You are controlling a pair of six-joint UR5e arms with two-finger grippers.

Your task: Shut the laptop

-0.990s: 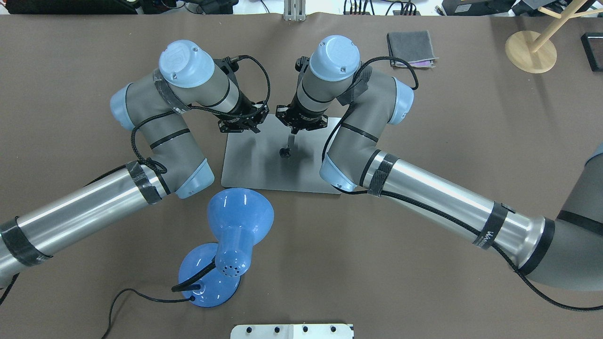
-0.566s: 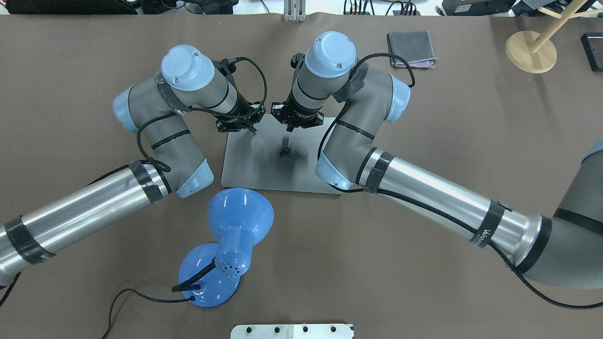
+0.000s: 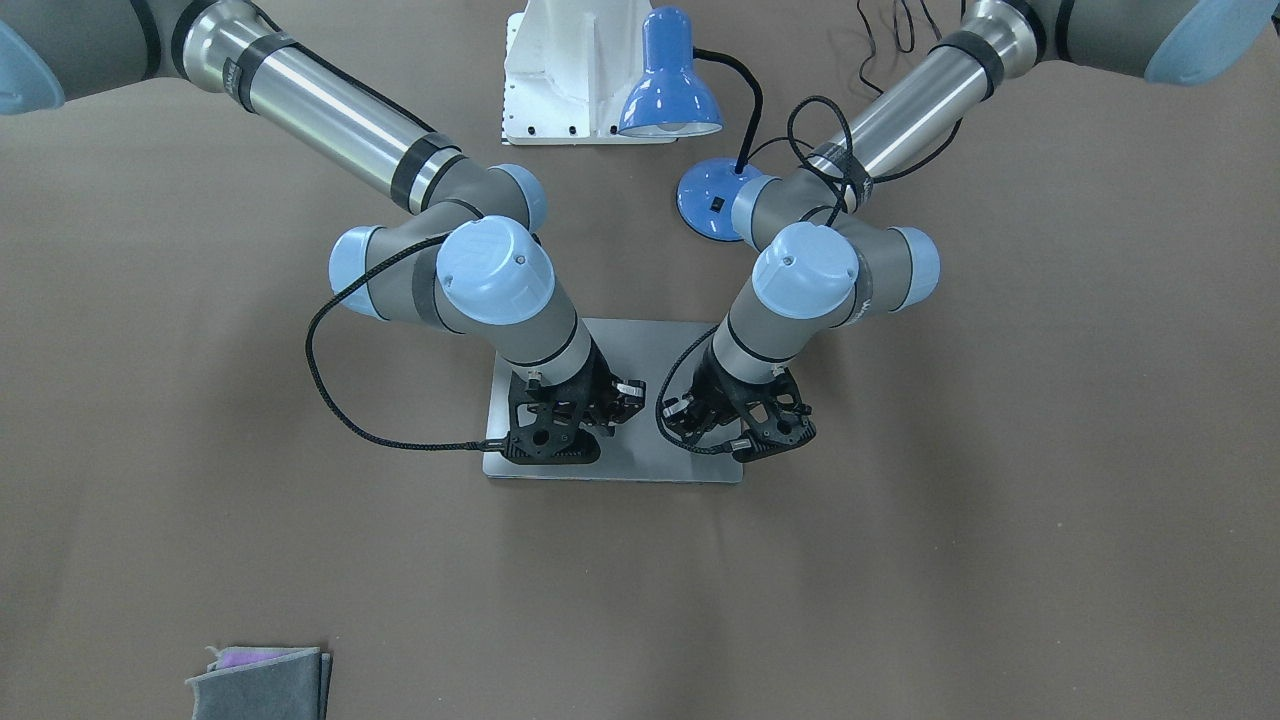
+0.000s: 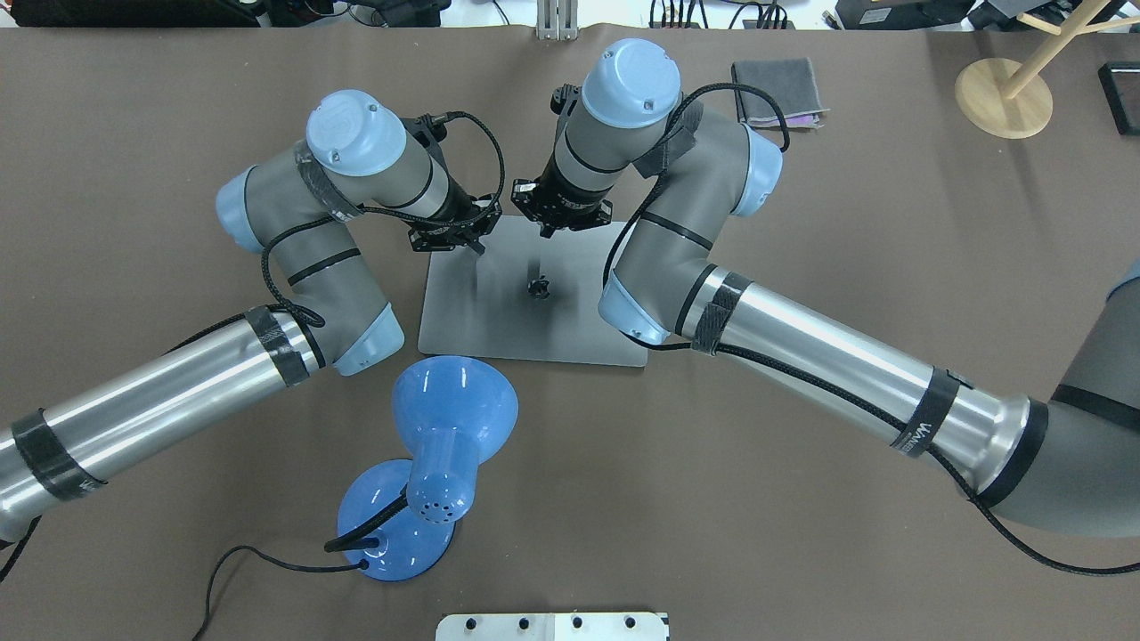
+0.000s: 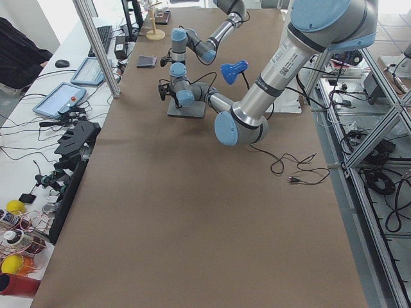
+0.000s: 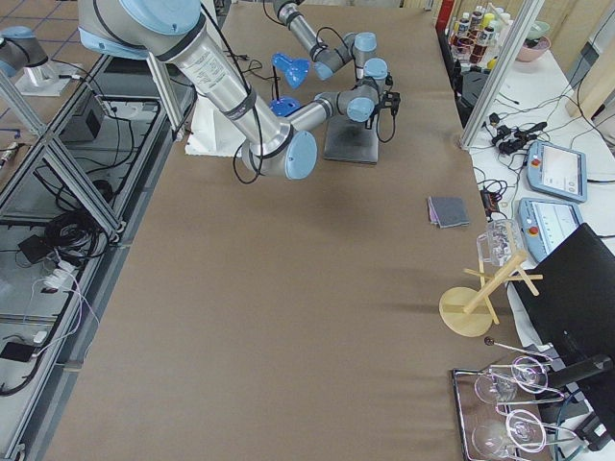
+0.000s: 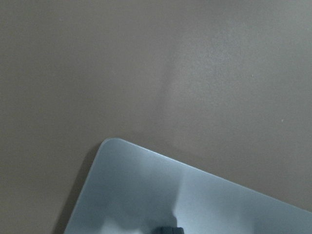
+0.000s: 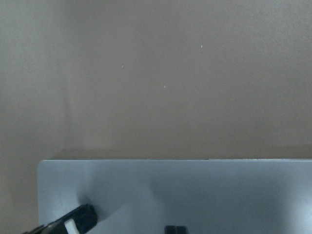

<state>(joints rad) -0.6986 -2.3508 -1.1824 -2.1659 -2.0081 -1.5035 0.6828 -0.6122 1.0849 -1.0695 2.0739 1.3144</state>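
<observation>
Overhead exterior: lid down, arms crowded

Nearest, the blue lamp (image 4: 454,405) stands just beside the left arm's elbow (image 4: 365,343); a careless retreat could topple it. The laptop (image 4: 499,325) lies shut flat on the table (image 4: 802,223). Beyond, left gripper (image 4: 454,236) and right gripper (image 4: 554,214) hang close together, finger spread unreadable; they could clash or overpress the lid.

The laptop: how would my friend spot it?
Start at the big brown table and find the blue desk lamp near its middle. Right beside the lamp lies the laptop, shut flat. It is the only thin grey metal slab, with a dark apple logo on top.
</observation>
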